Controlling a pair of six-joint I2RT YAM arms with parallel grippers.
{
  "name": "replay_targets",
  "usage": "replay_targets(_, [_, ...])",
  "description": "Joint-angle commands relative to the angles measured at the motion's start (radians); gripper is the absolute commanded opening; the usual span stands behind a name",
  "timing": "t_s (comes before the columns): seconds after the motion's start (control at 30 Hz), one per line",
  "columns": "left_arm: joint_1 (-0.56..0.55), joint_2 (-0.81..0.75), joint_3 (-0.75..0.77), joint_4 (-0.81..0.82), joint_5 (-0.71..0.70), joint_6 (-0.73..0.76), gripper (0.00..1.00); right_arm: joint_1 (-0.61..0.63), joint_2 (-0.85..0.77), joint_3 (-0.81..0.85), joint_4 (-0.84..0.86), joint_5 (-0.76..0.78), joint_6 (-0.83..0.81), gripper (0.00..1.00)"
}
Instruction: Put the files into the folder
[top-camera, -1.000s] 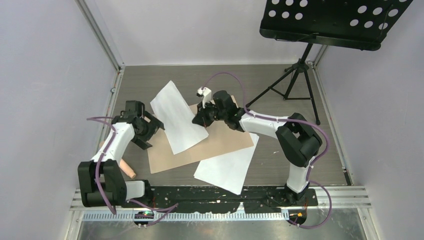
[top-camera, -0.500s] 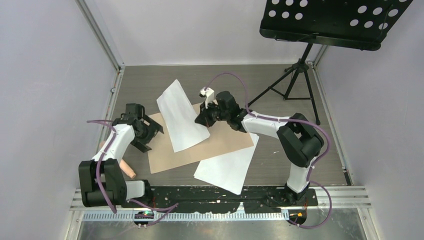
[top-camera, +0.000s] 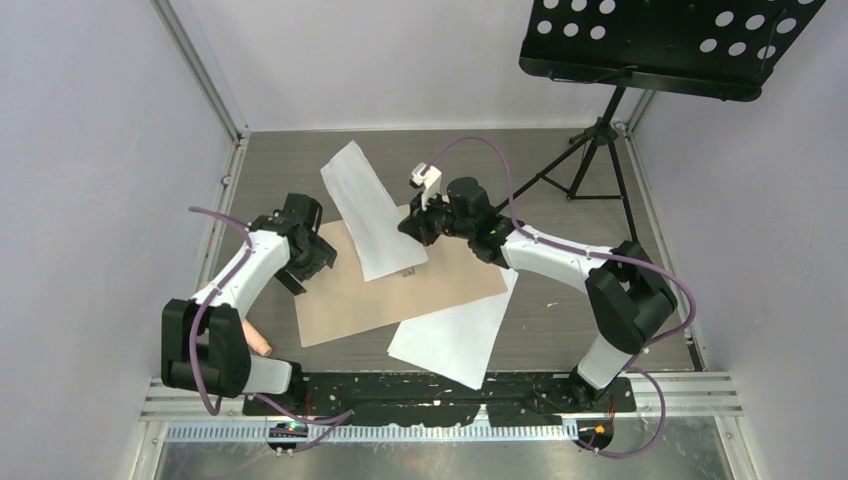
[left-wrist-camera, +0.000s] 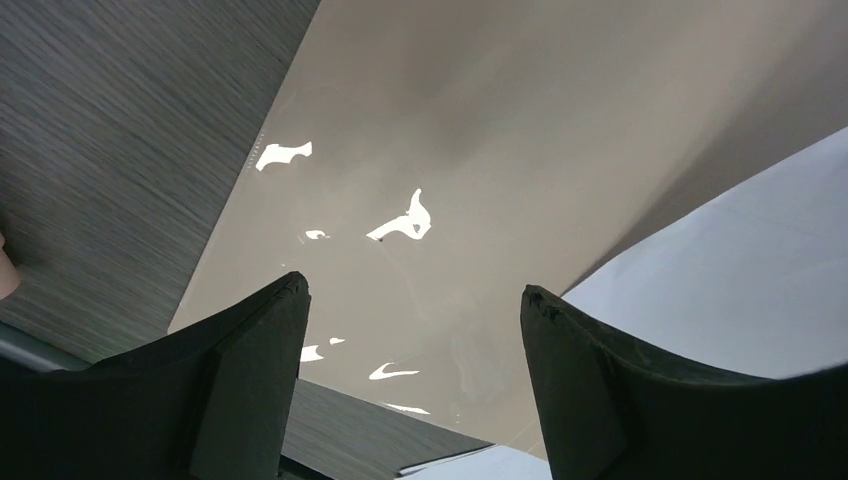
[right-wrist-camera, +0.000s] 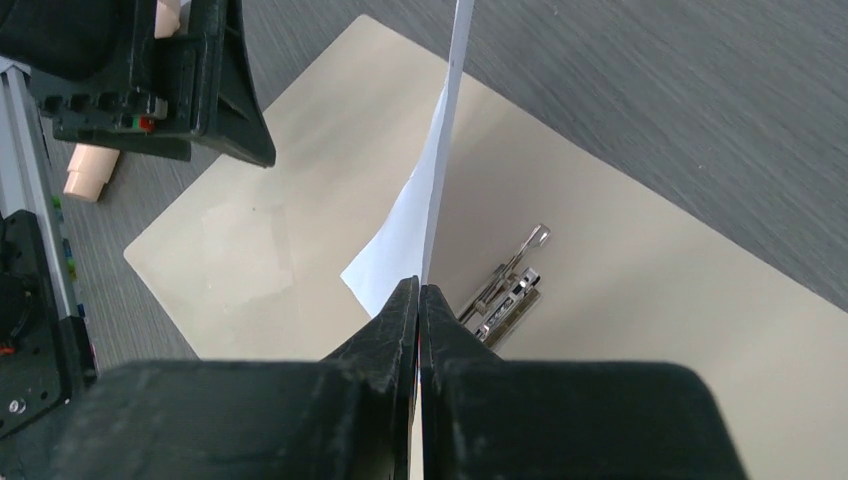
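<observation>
A: White rectangular paper sheet, thin and floppy, and it's pinched in the right gripper by its right-hand edge, close to the sheet's near corner!

B: Jaws pressed hard together on it, no gap at all. From the wrist camera the paper rises edge-on straight out of the fingertips.

A: Where does it sit on the bench?

B: Middle of the dark grey wood-grain bench, slanting towards the far-left corner. Its near end hangs over the tan kraft card folder, and its far end reaches out past the folder's far edge.

A: And the folder itself?

B: Lying open and flat at the centre, a little skewed to the near edge. A small silver metal clip shows on the card just beside the clamped jaws.

A: Over to the left gripper.

B: Fingers spread wide, nothing between them. It's above the folder's left edge, with bare card under the gap and the white paper off to one side. The tips don't touch the card.

A: There's another file too.

B: Yes, a second white sheet lies flat towards the near edge, right of centre. Its far side appears tucked beneath the folder, well apart from both grippers.
</observation>
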Motion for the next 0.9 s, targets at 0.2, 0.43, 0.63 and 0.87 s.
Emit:
replay_targets(0.2, [0.038,-0.077,-0.070,-0.018,0.005,0.005,0.84,0.020,-0.118,-0.071,-0.052,-0.080,-0.037,0.06])
replay_targets(0.43, [0.082,-0.121,-0.105,0.001,0.047,0.045,0.85,0.041,-0.177,-0.106,-0.103,-0.060,-0.053,0.05])
replay_targets(0.63, [0.116,-0.117,-0.129,0.035,0.124,0.083,0.86,0.042,-0.228,-0.120,-0.168,-0.038,-0.085,0.05])
replay_targets(0.87, [0.128,-0.116,-0.131,0.047,0.137,0.105,0.88,0.041,-0.199,-0.100,-0.187,0.006,-0.091,0.05])
